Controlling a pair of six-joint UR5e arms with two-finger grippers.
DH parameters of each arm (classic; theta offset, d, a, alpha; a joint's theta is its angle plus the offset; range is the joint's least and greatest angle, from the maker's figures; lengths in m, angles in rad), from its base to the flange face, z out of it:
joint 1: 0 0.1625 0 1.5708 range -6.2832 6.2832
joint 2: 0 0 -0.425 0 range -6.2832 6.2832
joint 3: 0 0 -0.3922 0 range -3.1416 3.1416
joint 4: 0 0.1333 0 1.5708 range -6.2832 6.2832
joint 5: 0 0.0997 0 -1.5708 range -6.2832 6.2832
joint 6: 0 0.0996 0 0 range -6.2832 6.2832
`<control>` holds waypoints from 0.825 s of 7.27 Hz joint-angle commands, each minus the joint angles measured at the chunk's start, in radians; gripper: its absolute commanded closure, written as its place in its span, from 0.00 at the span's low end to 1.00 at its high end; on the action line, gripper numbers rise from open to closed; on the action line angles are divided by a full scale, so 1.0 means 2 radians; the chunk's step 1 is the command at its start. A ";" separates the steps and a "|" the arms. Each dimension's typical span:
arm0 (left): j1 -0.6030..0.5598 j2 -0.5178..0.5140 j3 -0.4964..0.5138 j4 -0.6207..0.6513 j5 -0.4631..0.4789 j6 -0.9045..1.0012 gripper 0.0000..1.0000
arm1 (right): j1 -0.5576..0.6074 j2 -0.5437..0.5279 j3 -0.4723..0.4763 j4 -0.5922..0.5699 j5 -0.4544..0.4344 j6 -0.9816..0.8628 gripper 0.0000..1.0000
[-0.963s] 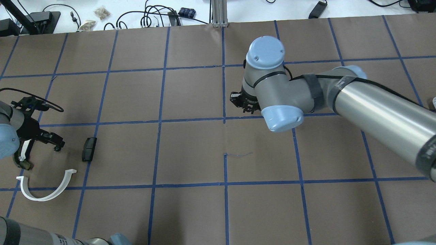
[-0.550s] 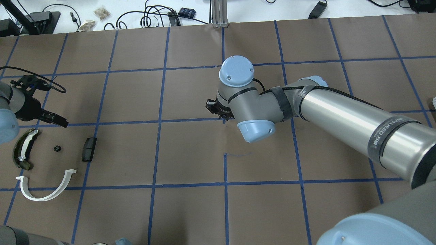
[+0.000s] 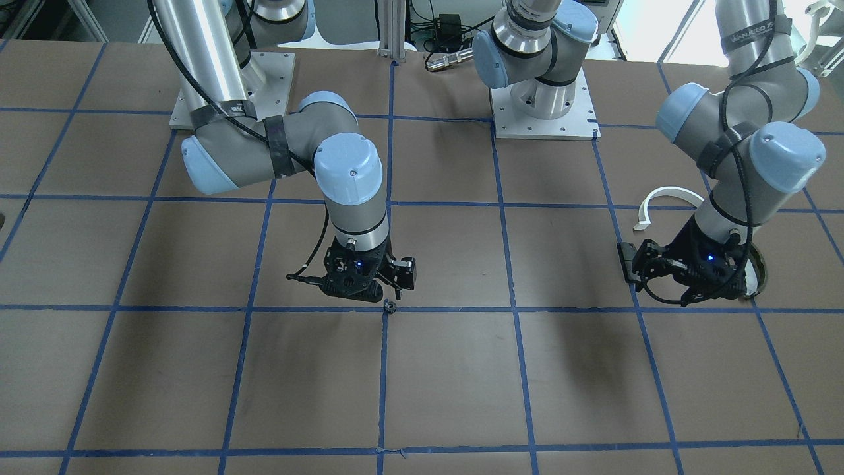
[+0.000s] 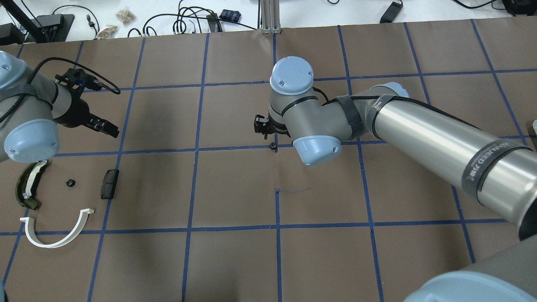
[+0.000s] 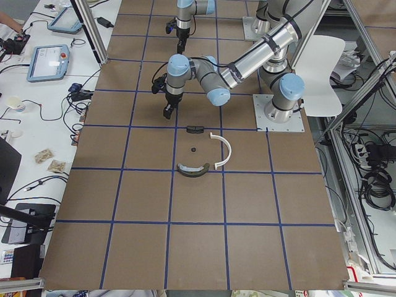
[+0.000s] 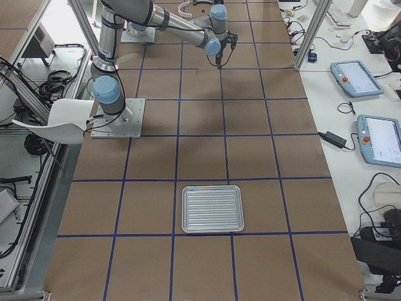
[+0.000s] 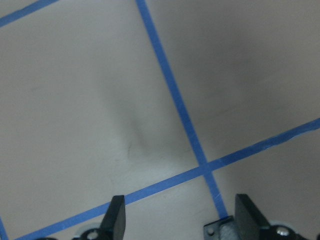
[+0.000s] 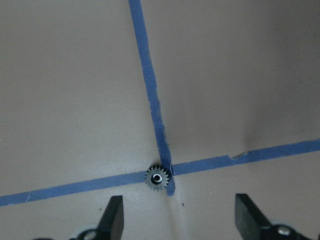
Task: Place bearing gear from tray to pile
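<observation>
A small toothed bearing gear (image 8: 157, 178) lies on the table at a blue tape crossing, also seen in the overhead view (image 4: 272, 146) and front view (image 3: 390, 306). My right gripper (image 8: 180, 220) is open just above and beside it, not touching. The pile sits at the table's left: a white half-ring (image 4: 77, 230), a dark olive curved piece (image 4: 27, 184), a black block (image 4: 110, 183) and a small black round part (image 4: 70, 183). My left gripper (image 4: 105, 127) is open and empty, beyond the pile, over bare table (image 7: 180, 220).
A ribbed metal tray (image 6: 212, 208) lies far out on the robot's right side and looks empty. The right arm's long link (image 4: 419, 130) stretches across the table's right half. Cables and small items lie past the far edge (image 4: 188, 21).
My left gripper let go of the small black part in the pile and moved up and away. My right arm swung left to the centre; the gear now lies on the tape crossing.
</observation>
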State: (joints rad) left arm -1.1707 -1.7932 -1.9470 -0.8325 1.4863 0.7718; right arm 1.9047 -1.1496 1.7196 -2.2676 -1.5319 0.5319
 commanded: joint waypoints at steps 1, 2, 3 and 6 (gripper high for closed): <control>-0.071 -0.004 0.001 0.000 0.006 -0.095 0.19 | -0.046 -0.068 -0.081 0.181 -0.026 -0.040 0.00; -0.117 -0.004 0.003 0.004 0.008 -0.154 0.16 | -0.057 -0.092 -0.111 0.246 -0.027 -0.081 0.00; -0.157 -0.011 0.003 0.007 0.006 -0.236 0.16 | -0.068 -0.114 -0.142 0.295 -0.045 -0.094 0.00; -0.299 -0.053 0.009 0.060 -0.001 -0.464 0.15 | -0.149 -0.155 -0.174 0.360 -0.044 -0.171 0.00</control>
State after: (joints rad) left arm -1.6571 -1.8551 -1.9366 -0.7591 1.4914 0.0279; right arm 1.6796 -1.4308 1.3913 -1.5763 -1.6261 0.2694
